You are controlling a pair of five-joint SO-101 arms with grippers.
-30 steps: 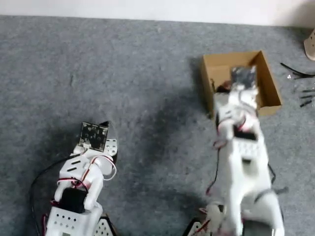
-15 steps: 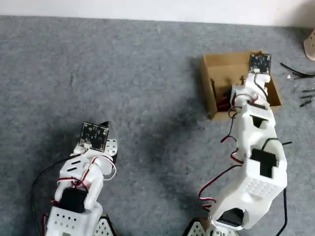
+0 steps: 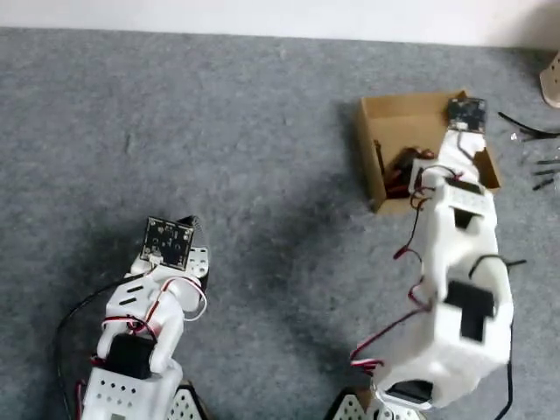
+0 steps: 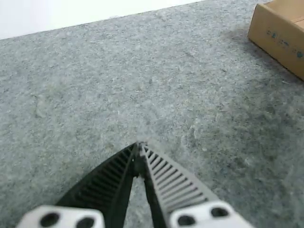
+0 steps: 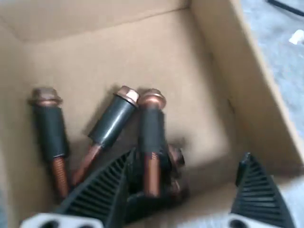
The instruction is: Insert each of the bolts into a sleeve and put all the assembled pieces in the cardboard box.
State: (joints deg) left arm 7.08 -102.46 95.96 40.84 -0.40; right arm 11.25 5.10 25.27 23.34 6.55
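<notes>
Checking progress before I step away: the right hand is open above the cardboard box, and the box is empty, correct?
Not quite. The right hand is open above the cardboard box, but the box is not empty: the right wrist view shows at least three copper bolts in dark sleeves lying inside.

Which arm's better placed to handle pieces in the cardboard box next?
Right: the right tool hangs open above the sleeved bolts in the cardboard box; the left tool sits shut over carpet.

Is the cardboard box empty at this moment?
No, several bolts in dark sleeves lie on the floor of the cardboard box, as the right wrist view shows.
</notes>
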